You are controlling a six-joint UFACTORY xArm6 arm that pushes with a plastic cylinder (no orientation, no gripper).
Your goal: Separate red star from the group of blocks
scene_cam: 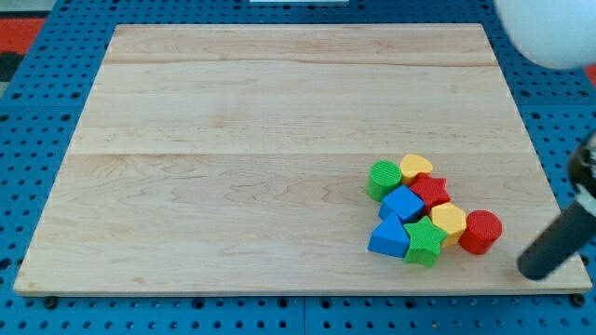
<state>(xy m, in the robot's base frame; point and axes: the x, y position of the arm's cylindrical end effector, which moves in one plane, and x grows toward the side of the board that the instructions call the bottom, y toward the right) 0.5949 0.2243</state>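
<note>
The rod carries no fingers; its tip (533,271) is moving just right of the red cylinder (480,232). Beyond that cylinder, the red star (430,190) sits wedged mid-cluster, touching the yellow heart (416,167) and blue cube (403,202); a sideways push likely drags neighbours across the bench (233,140).

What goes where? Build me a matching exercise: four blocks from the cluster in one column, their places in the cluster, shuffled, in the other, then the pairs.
Things:
1. green cylinder
2. red cylinder
3. red star
4. blue triangular block

Places:
A. at the view's right end, nearest my tip
B. bottom-left corner of the cluster
C. in the middle, hemmed in by other blocks
D. top-left corner of the cluster

Pairs: 1-D, 2-A, 3-C, 4-B
</note>
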